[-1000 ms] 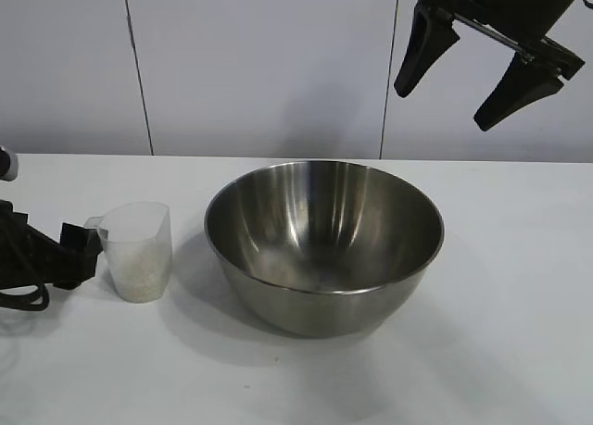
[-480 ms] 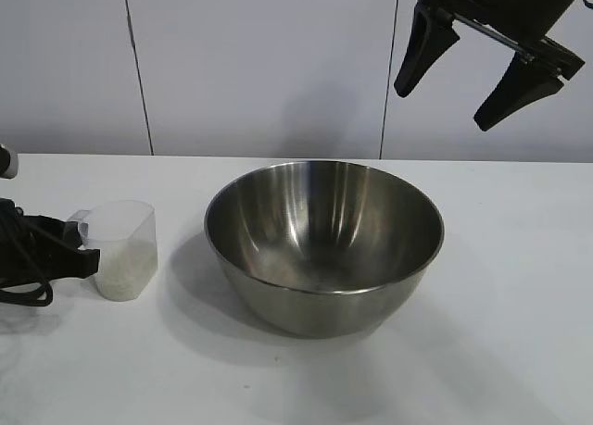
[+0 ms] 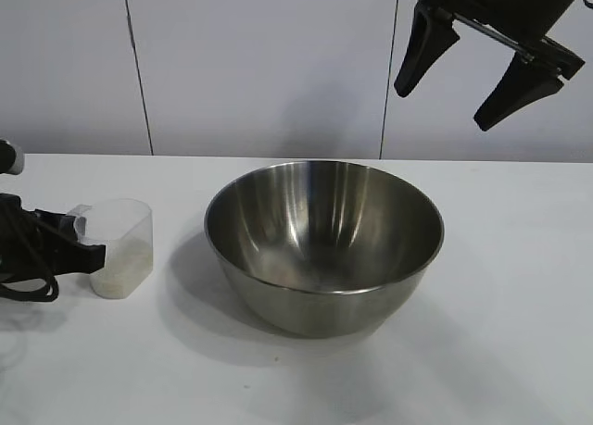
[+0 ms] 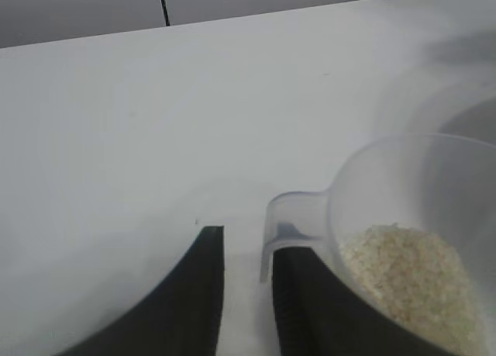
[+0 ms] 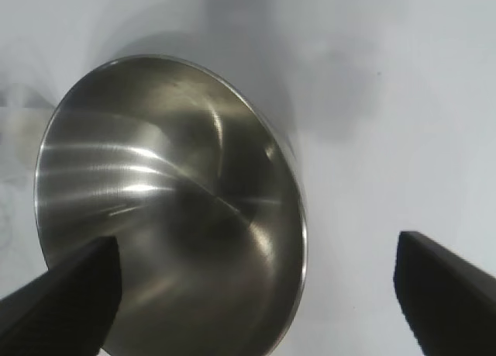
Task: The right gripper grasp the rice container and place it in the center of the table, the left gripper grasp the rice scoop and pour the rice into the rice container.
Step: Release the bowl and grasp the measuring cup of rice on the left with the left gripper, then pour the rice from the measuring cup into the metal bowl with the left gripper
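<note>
Left pincer (image 3: 93, 256): at the table's (image 3: 519, 351) nine o'clock edge, its black fingers (image 4: 194, 294) drawn close about the handle tab of the rice scoop (image 3: 122, 244), though a firm clamp cannot be confirmed; the scoop stands upright on the table, rice (image 4: 407, 274) inside, nothing poured. Right pincer (image 3: 486, 68): released, spread wide, hanging high at about one o'clock above the rice container (image 3: 324, 244). Container: at the table's centre, empty, placement judged done; lifting and pouring remain.
</note>
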Controlling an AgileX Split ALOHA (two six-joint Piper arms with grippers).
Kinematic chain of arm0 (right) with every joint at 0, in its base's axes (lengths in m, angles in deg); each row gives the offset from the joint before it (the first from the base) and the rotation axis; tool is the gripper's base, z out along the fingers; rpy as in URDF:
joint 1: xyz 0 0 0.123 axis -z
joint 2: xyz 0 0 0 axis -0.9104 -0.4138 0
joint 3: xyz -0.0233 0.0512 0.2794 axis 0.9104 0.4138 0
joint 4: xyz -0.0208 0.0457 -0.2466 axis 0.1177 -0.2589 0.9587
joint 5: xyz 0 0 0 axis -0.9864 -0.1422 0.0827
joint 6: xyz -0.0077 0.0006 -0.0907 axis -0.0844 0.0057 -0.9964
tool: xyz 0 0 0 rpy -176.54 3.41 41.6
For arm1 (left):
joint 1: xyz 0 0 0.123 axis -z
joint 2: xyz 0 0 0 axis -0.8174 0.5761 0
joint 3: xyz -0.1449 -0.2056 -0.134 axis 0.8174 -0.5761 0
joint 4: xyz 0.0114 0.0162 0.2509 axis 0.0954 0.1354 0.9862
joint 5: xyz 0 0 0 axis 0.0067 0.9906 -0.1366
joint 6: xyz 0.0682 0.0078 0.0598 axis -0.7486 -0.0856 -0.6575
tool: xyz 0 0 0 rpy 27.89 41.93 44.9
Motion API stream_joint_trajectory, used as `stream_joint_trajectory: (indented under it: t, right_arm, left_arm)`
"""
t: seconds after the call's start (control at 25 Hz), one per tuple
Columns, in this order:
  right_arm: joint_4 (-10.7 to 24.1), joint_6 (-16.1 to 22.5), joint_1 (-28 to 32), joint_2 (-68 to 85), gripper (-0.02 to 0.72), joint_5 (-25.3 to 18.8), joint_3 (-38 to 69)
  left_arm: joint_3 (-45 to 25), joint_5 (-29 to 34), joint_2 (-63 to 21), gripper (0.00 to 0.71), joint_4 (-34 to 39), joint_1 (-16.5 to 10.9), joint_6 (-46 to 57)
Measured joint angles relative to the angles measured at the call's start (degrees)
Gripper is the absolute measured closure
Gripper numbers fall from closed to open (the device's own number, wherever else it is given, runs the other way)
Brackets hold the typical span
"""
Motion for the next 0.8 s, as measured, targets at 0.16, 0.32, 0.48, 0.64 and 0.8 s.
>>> stream_joint_trajectory:
  t: [0.16, 0.32, 0.48, 0.64, 0.8]
  right_arm:
    - [0.05, 0.00, 0.00, 0.00, 0.042, 0.00, 0.00]
    - [0.16, 0.00, 0.00, 0.00, 0.042, 0.00, 0.00]
    - [0.26, 0.00, 0.00, 0.00, 0.042, 0.11, 0.00]
    - [0.40, 0.00, 0.00, 0.00, 0.042, 0.24, 0.00]
    - [0.40, 0.00, 0.00, 0.00, 0.042, 0.28, 0.00]
  left_arm:
    - [0.71, 0.06, 0.05, 0.687, 0.26, 0.00, 0.24]
    - [0.71, 0.13, 0.05, 0.698, 0.26, 0.00, 0.34]
    - [0.71, 0.18, 0.05, 0.698, 0.62, 0.00, 0.34]
    - [0.71, 0.56, -0.76, 0.698, 2.46, 0.00, 0.41]
    - [0.78, 0.93, -4.79, 0.698, 2.99, 0.00, 0.17]
